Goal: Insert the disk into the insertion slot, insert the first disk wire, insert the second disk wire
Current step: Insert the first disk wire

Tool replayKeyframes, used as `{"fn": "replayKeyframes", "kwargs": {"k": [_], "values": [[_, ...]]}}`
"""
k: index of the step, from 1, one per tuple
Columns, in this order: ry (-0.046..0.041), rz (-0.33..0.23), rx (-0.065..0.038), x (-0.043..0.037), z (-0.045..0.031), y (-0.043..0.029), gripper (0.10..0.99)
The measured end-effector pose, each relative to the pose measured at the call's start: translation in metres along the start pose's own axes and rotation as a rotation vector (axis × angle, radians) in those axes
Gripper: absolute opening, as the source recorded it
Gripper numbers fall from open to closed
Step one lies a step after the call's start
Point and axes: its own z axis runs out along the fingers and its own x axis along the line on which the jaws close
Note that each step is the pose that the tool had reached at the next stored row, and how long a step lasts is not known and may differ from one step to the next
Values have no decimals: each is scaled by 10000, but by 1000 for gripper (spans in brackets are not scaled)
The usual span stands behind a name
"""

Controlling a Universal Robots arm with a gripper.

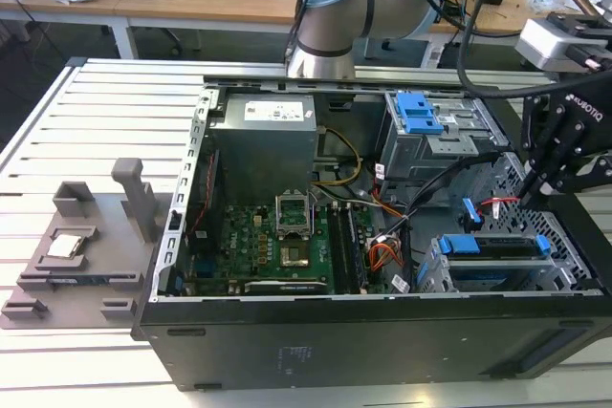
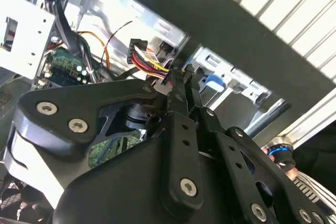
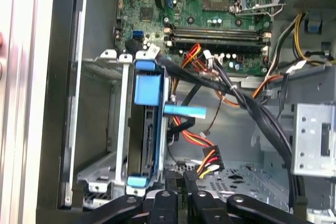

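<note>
The disk (image 1: 497,247), silver in its blue carrier, lies seated in the insertion slot (image 1: 432,274), the low grey cage at the exterior view's right end of the open case. In the first wrist view the disk (image 3: 149,140) is seen edge-on in the cage (image 3: 102,124). A blue flat connector on a thin red wire (image 1: 469,209) hangs just by the disk's end; whether it is plugged in I cannot tell. My gripper (image 1: 529,196) hangs over the case floor beside the disk. Its fingertips (image 2: 176,80) are pinched on a red, yellow and orange disk wire with a black plug (image 2: 139,48).
A taller grey bay with a blue latch (image 1: 418,112) stands behind the cage. A thick black cable bundle (image 3: 252,108) crosses from the motherboard (image 1: 277,246) toward the bay. The power supply (image 1: 263,140) fills the back. A grey fixture (image 1: 86,246) sits on the slatted table.
</note>
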Motion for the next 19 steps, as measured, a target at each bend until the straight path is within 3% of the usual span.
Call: {"fn": "replayKeyframes", "kwargs": {"k": [4, 11, 19], "values": [[0, 0, 0, -7, 8, 124, 169], [-1, 2, -1, -10, 11, 159, 169], [0, 1, 0, -24, 22, 419, 169]]}}
